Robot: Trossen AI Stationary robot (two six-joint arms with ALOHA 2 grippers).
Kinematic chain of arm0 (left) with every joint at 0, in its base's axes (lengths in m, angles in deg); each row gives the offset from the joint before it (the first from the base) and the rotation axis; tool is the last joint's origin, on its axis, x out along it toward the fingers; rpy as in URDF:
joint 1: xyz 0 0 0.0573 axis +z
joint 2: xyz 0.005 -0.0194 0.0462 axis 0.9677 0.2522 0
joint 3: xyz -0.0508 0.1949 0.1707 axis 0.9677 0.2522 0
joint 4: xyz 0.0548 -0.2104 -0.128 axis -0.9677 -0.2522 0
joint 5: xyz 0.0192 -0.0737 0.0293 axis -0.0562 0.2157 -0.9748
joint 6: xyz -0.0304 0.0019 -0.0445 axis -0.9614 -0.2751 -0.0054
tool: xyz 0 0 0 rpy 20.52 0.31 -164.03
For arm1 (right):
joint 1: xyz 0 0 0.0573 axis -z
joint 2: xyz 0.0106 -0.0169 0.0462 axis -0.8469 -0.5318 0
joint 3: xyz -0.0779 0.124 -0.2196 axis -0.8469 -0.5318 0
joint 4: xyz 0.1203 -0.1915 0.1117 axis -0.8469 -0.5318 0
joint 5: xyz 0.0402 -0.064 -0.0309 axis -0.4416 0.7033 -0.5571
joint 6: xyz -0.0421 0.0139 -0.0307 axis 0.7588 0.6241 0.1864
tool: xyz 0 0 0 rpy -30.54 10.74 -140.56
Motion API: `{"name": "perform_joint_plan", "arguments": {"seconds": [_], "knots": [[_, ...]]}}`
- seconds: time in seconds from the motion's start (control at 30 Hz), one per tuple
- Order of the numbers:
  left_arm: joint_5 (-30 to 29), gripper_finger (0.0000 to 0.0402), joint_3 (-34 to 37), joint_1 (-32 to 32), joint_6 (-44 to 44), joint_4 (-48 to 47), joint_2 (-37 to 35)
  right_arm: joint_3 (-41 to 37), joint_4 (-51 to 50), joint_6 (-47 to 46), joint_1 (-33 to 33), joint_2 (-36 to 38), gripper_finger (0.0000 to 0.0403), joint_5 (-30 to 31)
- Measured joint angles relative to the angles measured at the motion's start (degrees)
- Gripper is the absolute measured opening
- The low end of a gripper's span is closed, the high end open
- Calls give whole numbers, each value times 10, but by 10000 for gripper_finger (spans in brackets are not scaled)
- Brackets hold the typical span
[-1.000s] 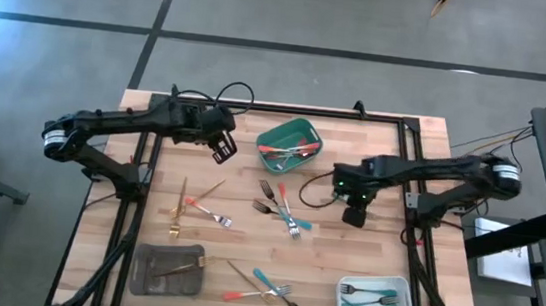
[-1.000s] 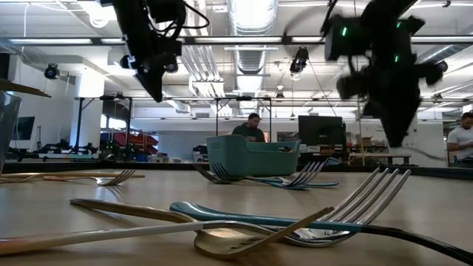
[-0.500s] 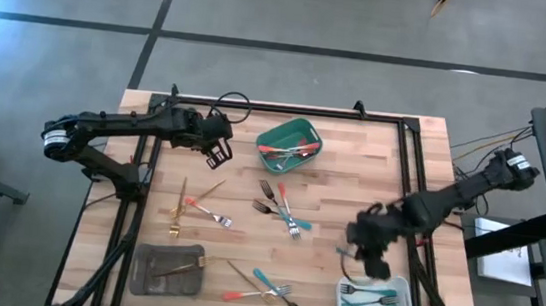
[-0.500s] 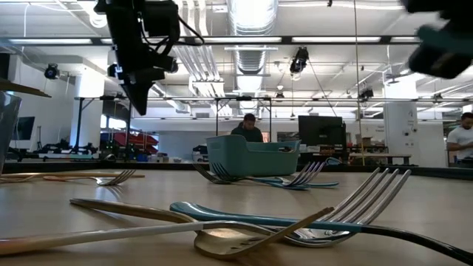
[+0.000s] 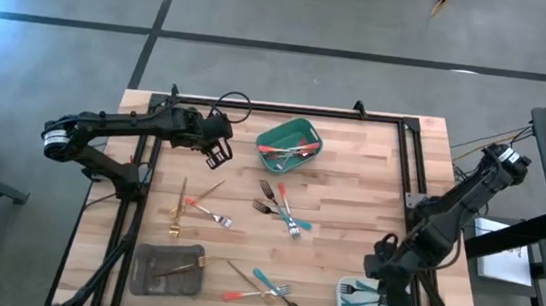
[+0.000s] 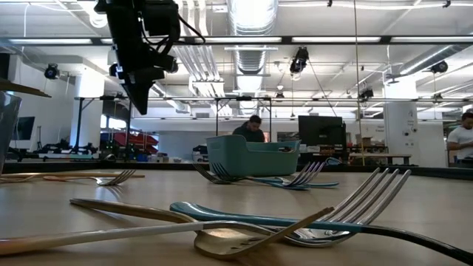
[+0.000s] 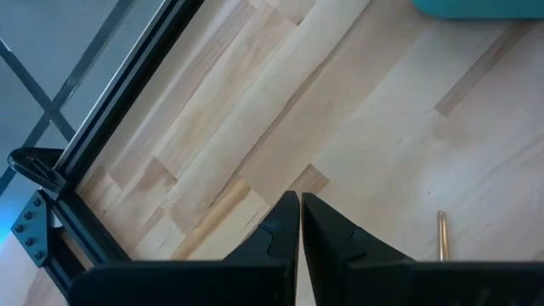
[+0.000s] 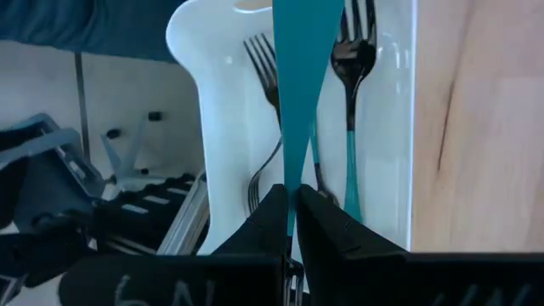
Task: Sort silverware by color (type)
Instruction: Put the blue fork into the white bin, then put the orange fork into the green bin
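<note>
Loose silverware lies mid-table: teal and red-orange forks [image 5: 281, 209] crossed at centre, gold pieces with a red-orange fork [image 5: 193, 204] to the left, another mixed heap [image 5: 265, 287] at the near edge. Green tray [image 5: 289, 144] at far centre holds red-orange pieces; grey tray [image 5: 167, 268] near left holds a gold one; white tray [image 5: 375, 303] near right holds teal-handled forks [image 8: 350, 127].

Table is pale wood planks [image 5: 350, 186] in a black frame, on grey floor. Low view: workshop hall, ceiling lights, a seated person [image 6: 253, 128] beyond the green tray.

Right gripper [image 8: 291, 200] is over the white tray, arm stretched to the near right corner, jaws clamped on a teal handle [image 8: 303, 59]. Left gripper [image 7: 299, 208] hangs above bare wood at far left, jaws together, empty.
</note>
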Motion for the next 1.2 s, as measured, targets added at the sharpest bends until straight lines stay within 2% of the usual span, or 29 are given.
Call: {"name": "perform_joint_plan", "arguments": {"seconds": [0.27, 0.43, 0.67, 0.8, 1.03, 1.1, 1.2], "knots": [[0, 0, 0, 0, -4, 0, 0, -1, -34, -124, 0, -29, 47, 6], [23, 0, 0, 0, -5, -23, 0, -1, -17, -126, 0, -47, 80, 9], [55, 0, 0, 0, 10, -61, 0, -1, -13, -145, 13, -50, 110, 70], [153, 0, 0, 0, 58, -62, 0, -1, -15, -129, 44, -46, 104, 82], [416, 0, 0, -2, 112, -62, 0, -1, -19, -35, 133, -46, 89, 123], [454, 0, 0, -8, 110, -62, 0, -1, -25, -2, 164, -46, 89, 125], [470, 0, 0, -26, 96, -65, 0, -1, -38, 29, 215, -46, 91, 125]]}}
